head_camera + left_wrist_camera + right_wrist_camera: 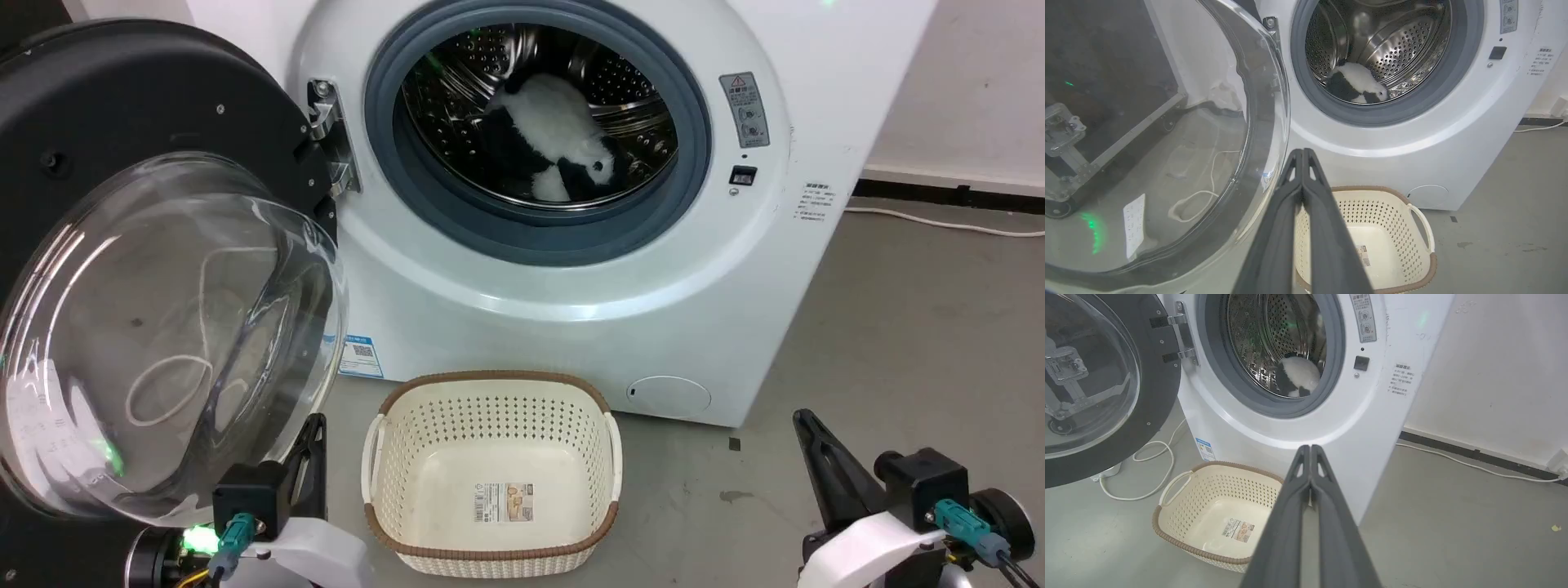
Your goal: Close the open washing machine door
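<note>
The white washing machine (571,269) faces me with its steel drum open and a black and white plush toy (555,143) inside. The washing machine door (155,327) is swung wide to the left on its metal hinge (331,139), its glass bowl bulging toward me. My left gripper (314,429) sits low beside the bowl's lower right edge, fingers pressed together and shut on nothing; in the left wrist view its tips (1303,152) stand just right of the door (1167,143). At the lower right of the head view my right gripper (804,420) is shut and empty, well away from the door (1106,388).
A cream perforated basket (492,478) with a brown rim stands empty on the grey floor right in front of the machine, between my two arms. A white cable (1151,473) lies on the floor under the door. A wall (1494,375) and another cable (1474,465) lie to the right.
</note>
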